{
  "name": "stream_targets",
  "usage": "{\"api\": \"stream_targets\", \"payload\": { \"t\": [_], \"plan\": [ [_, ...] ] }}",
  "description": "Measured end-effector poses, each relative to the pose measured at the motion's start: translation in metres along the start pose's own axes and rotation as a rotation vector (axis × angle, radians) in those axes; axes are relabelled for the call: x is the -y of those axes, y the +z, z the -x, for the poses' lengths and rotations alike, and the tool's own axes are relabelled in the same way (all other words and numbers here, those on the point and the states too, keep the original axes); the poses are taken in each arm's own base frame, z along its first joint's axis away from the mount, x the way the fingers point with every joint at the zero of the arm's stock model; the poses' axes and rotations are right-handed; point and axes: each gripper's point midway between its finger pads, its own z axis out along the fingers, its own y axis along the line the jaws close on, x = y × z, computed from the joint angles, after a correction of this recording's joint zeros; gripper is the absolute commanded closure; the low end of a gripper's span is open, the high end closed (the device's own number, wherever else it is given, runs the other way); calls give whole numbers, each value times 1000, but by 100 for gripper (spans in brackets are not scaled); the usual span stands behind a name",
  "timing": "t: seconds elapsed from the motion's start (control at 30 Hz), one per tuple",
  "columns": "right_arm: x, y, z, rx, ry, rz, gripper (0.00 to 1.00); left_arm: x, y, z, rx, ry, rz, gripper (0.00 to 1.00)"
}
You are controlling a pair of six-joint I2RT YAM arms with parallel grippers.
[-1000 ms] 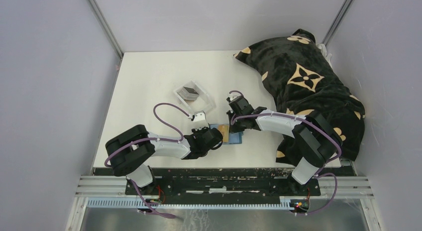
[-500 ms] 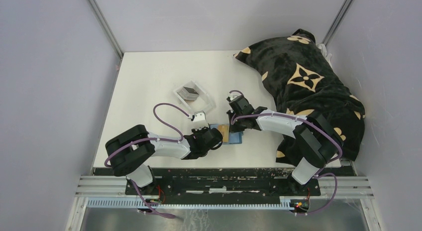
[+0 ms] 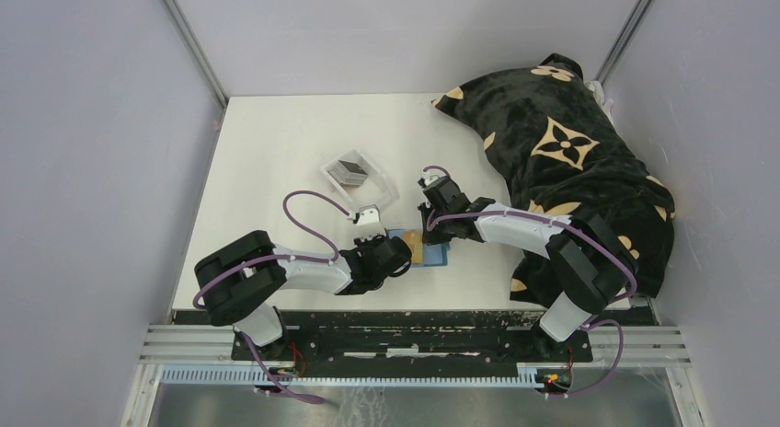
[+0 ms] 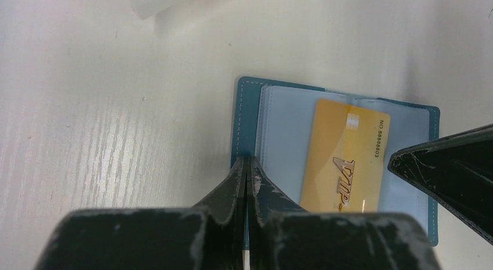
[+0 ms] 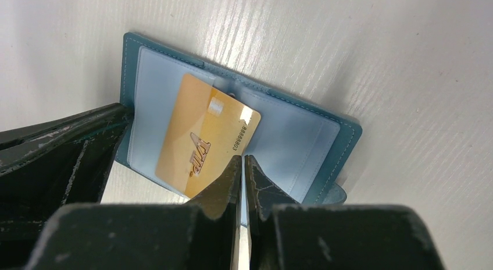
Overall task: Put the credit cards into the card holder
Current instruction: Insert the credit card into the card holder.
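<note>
The teal card holder (image 4: 247, 113) lies open flat on the white table, its pale clear pockets facing up; it also shows in the right wrist view (image 5: 302, 136) and the top view (image 3: 441, 254). A gold card (image 4: 346, 156) lies tilted on the pockets, its far end at the centre fold (image 5: 203, 136). My left gripper (image 4: 247, 160) is shut, its tips pressing on the holder's left edge. My right gripper (image 5: 243, 159) is shut, its tips touching the gold card's near edge. A dark grey stack of cards (image 3: 349, 167) sits in the clear tray.
The clear plastic tray (image 3: 372, 183) stands behind the left gripper. A black pillow with tan flowers (image 3: 561, 151) fills the right side of the table, close to the right arm. Grey walls enclose the table.
</note>
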Motion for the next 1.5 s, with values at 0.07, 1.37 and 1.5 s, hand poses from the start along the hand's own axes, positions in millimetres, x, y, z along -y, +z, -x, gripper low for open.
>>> {"api": "stream_targets", "payload": {
  "t": [0.07,1.37,1.5],
  "plan": [
    [0,0,0,0,1,-2,90,0,0,0,0,0,0,97],
    [-2,7,-12,-30,-5,-3,90,0,0,-1,1,-2,-3,97],
    [-6,7,-12,-27,-11,4,90,-1,0,-1,0,-2,-3,97]
  ]
}}
